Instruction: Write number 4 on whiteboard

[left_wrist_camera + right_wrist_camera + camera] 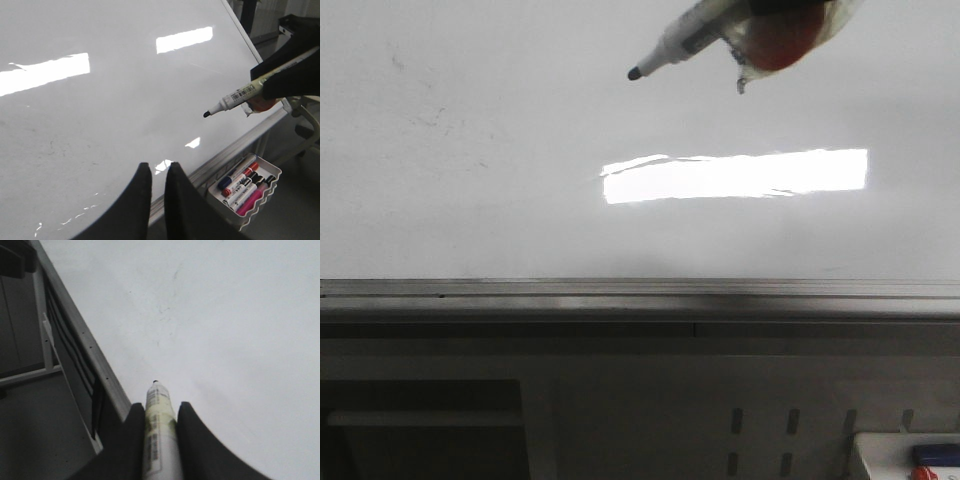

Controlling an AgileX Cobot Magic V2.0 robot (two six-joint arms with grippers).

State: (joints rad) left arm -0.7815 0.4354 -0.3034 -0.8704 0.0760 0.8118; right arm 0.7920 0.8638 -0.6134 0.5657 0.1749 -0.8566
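The whiteboard (pixel 520 200) is glossy white and fills the upper part of the front view; it also shows in the left wrist view (pixel 100 130) and the right wrist view (pixel 240 340). No number 4 shows on it, only faint smudges. My right gripper (pixel 159 409) is shut on a white marker (pixel 159 435) with its cap off. The marker (pixel 682 43) points down-left at the top of the front view, its dark tip (pixel 634 73) close to the board; I cannot tell whether it touches. My left gripper (pixel 157 167) is shut and empty over the board's lower edge.
A grey metal rail (pixel 640 290) runs along the board's lower edge. A bright rectangular glare patch (pixel 735 175) lies below the marker tip. A white tray (pixel 245 192) with several spare markers hangs below the rail at the right, also in the front view (pixel 910 455).
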